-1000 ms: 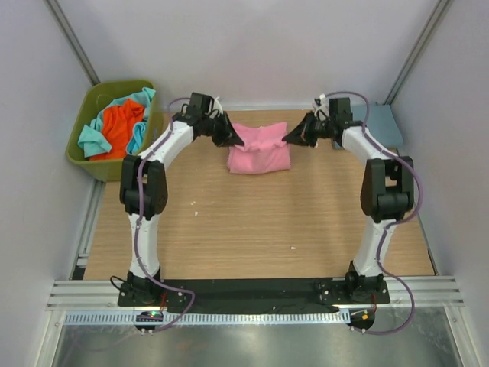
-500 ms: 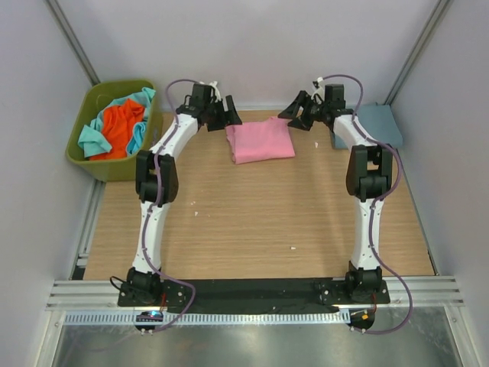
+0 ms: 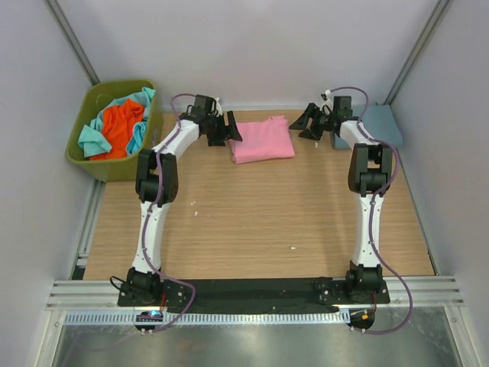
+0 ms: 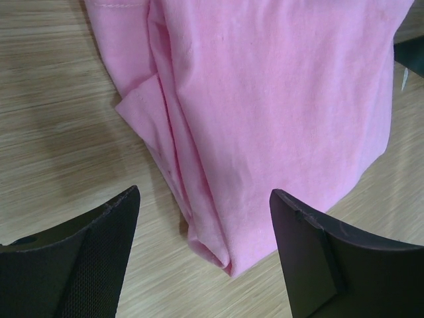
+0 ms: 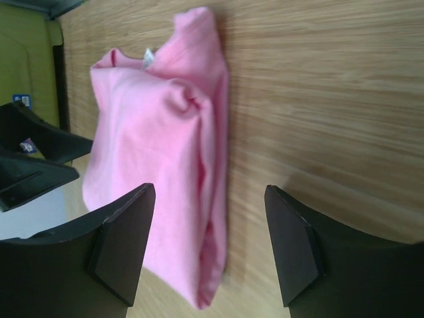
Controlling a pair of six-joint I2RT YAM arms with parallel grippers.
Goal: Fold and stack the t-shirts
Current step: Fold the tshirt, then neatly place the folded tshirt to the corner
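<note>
Seen from overhead, with twelve o'clock at the far edge away from your arm bases, a light wooden table (image 3: pixel 252 222) fills the middle of the view. A pink cloth short-sleeved t-shirt (image 3: pixel 261 140) lies folded into a rough rectangle at twelve o'clock on the table, flat on the wood and near the far edge.

Your left gripper (image 3: pixel 231 131) sits at the nine o'clock side of the pink shirt, just beside its left edge. Its two black fingers (image 4: pixel 86 258) are spread wide. In the left wrist view they frame a folded corner of the pink cloth, with bare wood under the left tip, pink cloth under the right tip and nothing pinched.

Your right gripper (image 3: pixel 306 124) sits at the shirt's three o'clock side, with a strip of bare wood between it and the cloth. Its fingers (image 5: pixel 295 245) are also spread wide and hold nothing. The right wrist view shows the shirt's layered folded edge lying ahead of them.

At ten o'clock, off the table's left corner, stands an olive-green plastic bin (image 3: pixel 85 157). Inside it an orange cloth shirt (image 3: pixel 122 126) lies crumpled on a teal cloth shirt (image 3: pixel 92 138). At two o'clock, just behind the right gripper, a dusty blue-grey cloth shirt (image 3: pixel 382 126) lies flat at the table's far right corner.
</note>
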